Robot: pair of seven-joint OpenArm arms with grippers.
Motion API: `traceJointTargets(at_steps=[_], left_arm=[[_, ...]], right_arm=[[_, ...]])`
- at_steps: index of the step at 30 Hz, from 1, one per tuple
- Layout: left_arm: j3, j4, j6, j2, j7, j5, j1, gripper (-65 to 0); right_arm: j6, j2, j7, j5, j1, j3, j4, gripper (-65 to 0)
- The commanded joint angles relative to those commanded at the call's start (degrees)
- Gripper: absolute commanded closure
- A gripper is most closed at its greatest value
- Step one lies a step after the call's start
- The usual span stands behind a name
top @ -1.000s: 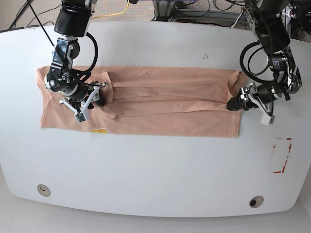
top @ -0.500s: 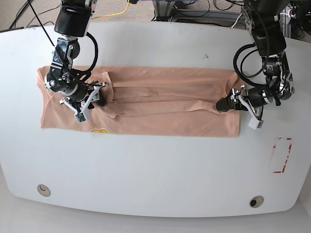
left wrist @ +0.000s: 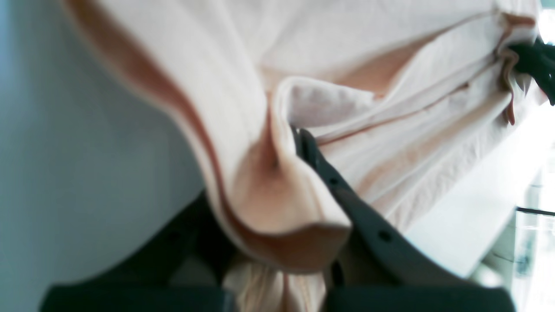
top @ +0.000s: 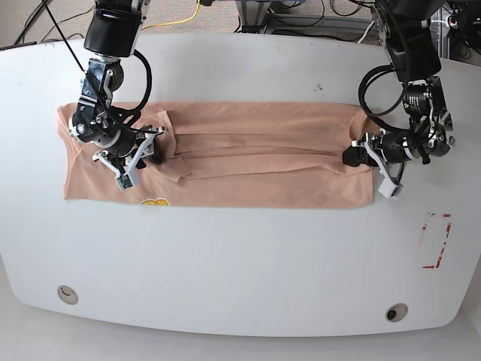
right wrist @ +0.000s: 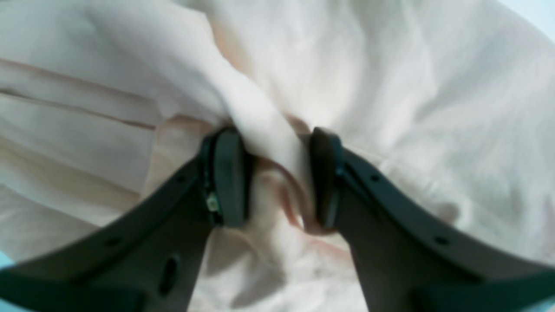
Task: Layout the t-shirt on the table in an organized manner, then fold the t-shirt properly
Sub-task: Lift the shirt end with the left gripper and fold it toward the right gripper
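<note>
The peach t-shirt (top: 255,162) lies spread lengthwise across the white table (top: 248,263), with folds running along its middle and a small yellow print (top: 152,202) at its near left edge. At the shirt's left part, my right gripper (top: 152,156) pinches a raised ridge of cloth; the right wrist view shows the gripper (right wrist: 277,177) shut on that fold of t-shirt (right wrist: 390,86). At the shirt's right edge, my left gripper (top: 353,156) holds bunched fabric. In the left wrist view the t-shirt (left wrist: 368,52) drapes over the gripper (left wrist: 269,173), hiding one finger.
A red-outlined rectangle mark (top: 436,241) lies near the table's right edge. Two small round holes (top: 68,293) (top: 396,311) sit near the front corners. Cables and equipment bases run along the floor beyond the far edge.
The left gripper pushed leftward into the shirt's right edge, then eased slightly back, its wrist turning and the cloth bunching. The right arm has not moved.
</note>
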Motion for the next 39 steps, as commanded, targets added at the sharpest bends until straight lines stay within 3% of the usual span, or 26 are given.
traceJointTargets(at_steps=[9,12,19,31,39], left_arm=[[10.7,12.9,0.0,0.8,3.3,0.1,0.2,-1.9],[14.4,14.2,0.0,3.4,3.2,0.4,0.1,-1.9],[16.4,14.0,0.0,10.1,2.9,0.4,-0.9,-2.2],[22.8,13.9,0.0,20.8,2.7,13.1,-3.3,-2.4],[26.0,9.8,0.0,22.0,-0.2,15.3,-4.9,-4.4]], right_arm=[[0.0,0.0,0.0,0.0,0.0,0.0,0.0,-22.5],[0.0,0.0,0.0,0.0,0.0,-0.1,0.0,-22.5],[0.0,0.0,0.0,0.0,0.0,-0.1,0.0,-22.5],[0.0,-0.1,0.0,0.0,0.1,-0.2,0.0,-22.5],[0.0,-1.1,0.0,0.1,0.1,-0.2,0.3,-22.5]])
